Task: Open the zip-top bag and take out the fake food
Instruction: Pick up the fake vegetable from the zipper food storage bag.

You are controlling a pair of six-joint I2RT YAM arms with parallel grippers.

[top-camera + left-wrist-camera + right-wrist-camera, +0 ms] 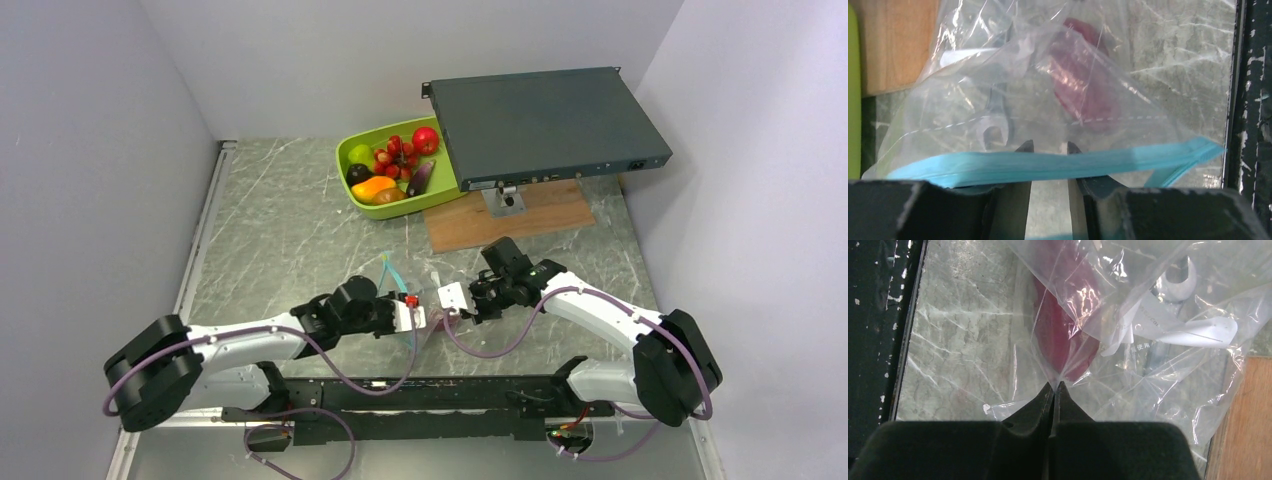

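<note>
The zip-top bag [428, 300] lies on the table between my two grippers. In the left wrist view its blue zip strip [1048, 167] runs across both fingers of my left gripper [1049, 147], whose jaws stand a little apart with bare table showing between them. My right gripper [1054, 386] is shut on a pinch of the bag's clear film [1128, 385]. Inside the bag are a dark red piece of fake food [1058, 330], also seen in the left wrist view [1085, 85], a metal wrench [1173, 287] and a white paper slip [1193, 332]. From above, the left gripper [418, 316] and right gripper [452, 304] almost meet.
A lime-green tray [440, 198] at the back holds a red apple [426, 140], green pear [360, 153], grapes [395, 155], mango [372, 187] and eggplant [420, 178]. A dark flat device [545, 125] stands on a wooden board [510, 215]. A black rail [420, 395] runs along the near edge.
</note>
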